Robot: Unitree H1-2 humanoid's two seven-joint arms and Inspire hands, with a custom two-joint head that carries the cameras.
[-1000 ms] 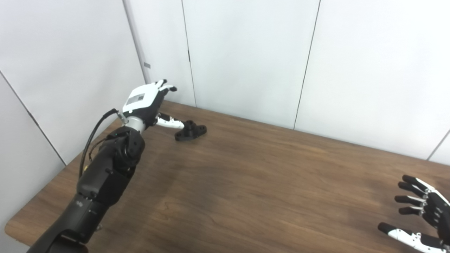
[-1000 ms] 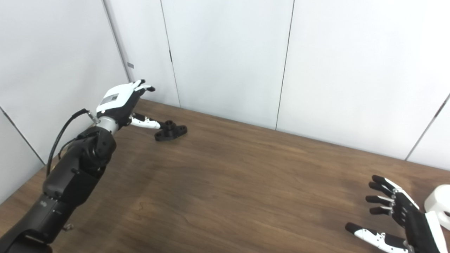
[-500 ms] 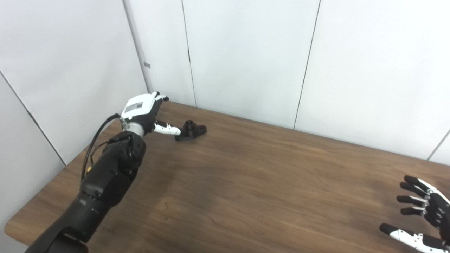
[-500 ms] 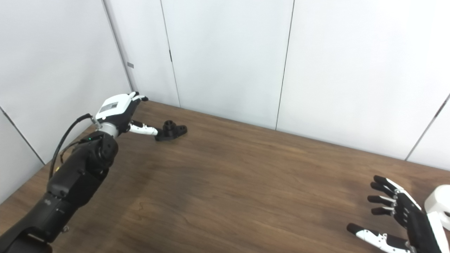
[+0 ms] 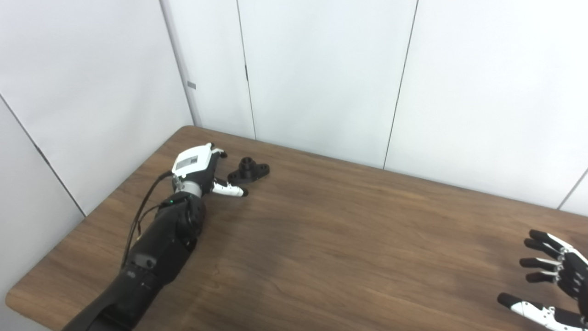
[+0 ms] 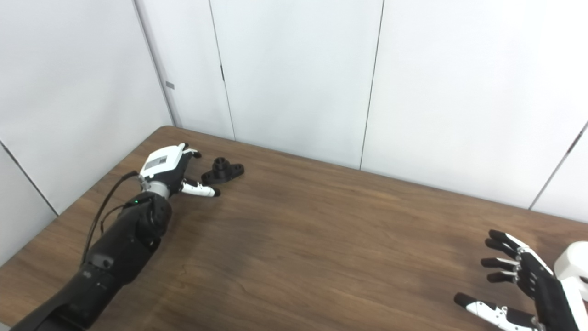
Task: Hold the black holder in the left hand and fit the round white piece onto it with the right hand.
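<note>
Seen first through the left eye view: dark wood-grain tabletop point(image 5: 330, 239) backed by pale wall panels. Small black plastic holder point(image 5: 248, 170) with a raised round boss and two flat ears, lying flat near the far left corner. Left hand point(image 5: 202, 172), white-backed with black fingers, set just at eight o'clock of the holder, low over the wood; thumb point(image 5: 229, 190) stretched out toward four o'clock, passing below the holder. Fingers apart, grasping nothing; touching the holder or only beside it, cannot tell. Right hand point(image 5: 553, 285) at the lower right edge, partly cut off, fingers spread wide, released, holding nothing.

Then through the right eye view: same layout, shifted a little leftward. Black holder point(image 6: 223, 170) at two o'clock of the left hand point(image 6: 172, 172), not lifted. Right hand point(image 6: 528, 289) splayed open above the wood at the lower right. Round white plastic piece point(image 6: 574, 269) resting at the right border, cropped by the frame, just at two o'clock of the right hand and partly hidden behind it; well apart from the holder, across the whole width of the wood.
</note>
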